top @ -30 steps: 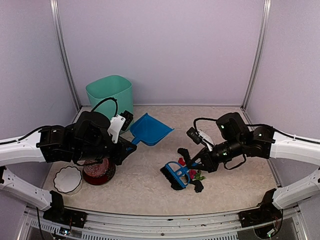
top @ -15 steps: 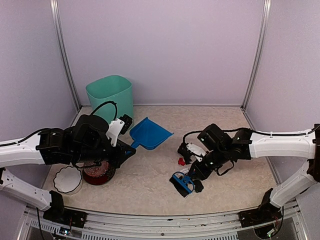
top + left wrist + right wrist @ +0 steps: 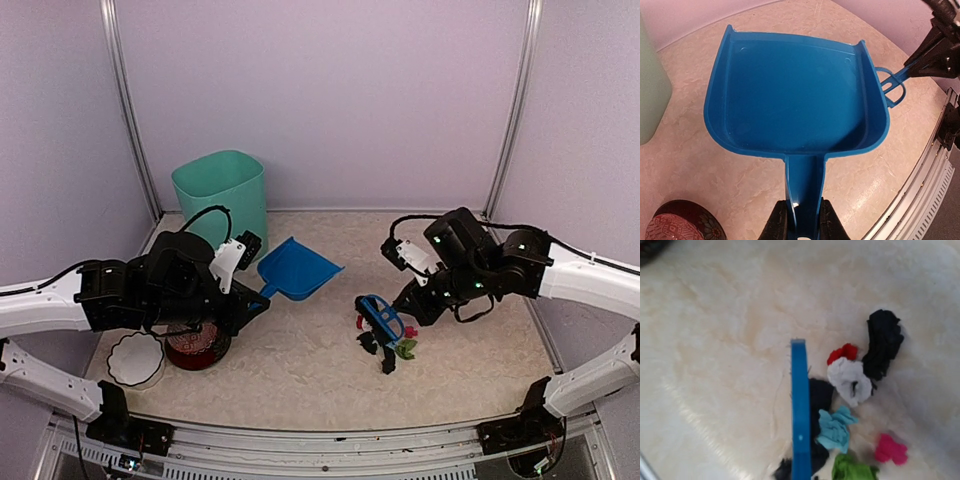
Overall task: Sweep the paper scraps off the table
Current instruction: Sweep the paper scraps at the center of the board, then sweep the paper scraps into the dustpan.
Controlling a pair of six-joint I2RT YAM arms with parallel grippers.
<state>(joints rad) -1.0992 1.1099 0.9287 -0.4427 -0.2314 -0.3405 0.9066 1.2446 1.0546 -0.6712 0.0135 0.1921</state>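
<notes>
Several paper scraps [image 3: 388,347] lie in a loose cluster on the table [image 3: 290,375], right of centre. In the right wrist view a black scrap [image 3: 883,342], a red one [image 3: 842,353], a white one [image 3: 850,380], a teal one [image 3: 835,428], a pink one [image 3: 890,449] and a green one [image 3: 852,471] show. My right gripper [image 3: 410,303] is shut on the small blue brush [image 3: 380,316], whose blue back [image 3: 800,415] is over the cluster's far part; its fingers are hidden there. My left gripper [image 3: 804,227] is shut on the handle of the blue dustpan [image 3: 795,95], which lies empty left of the scraps.
A teal bin [image 3: 222,190] stands at the back left. A dark red bowl [image 3: 197,345] and a white fluted bowl [image 3: 135,360] sit under my left arm. The metal front rail [image 3: 320,435] runs along the near edge. Walls close the back and sides.
My right arm swung the brush down toward the front, then back up and right to the scraps' far side. The scraps sit in a tighter bunch. The dustpan shifted only slightly.
</notes>
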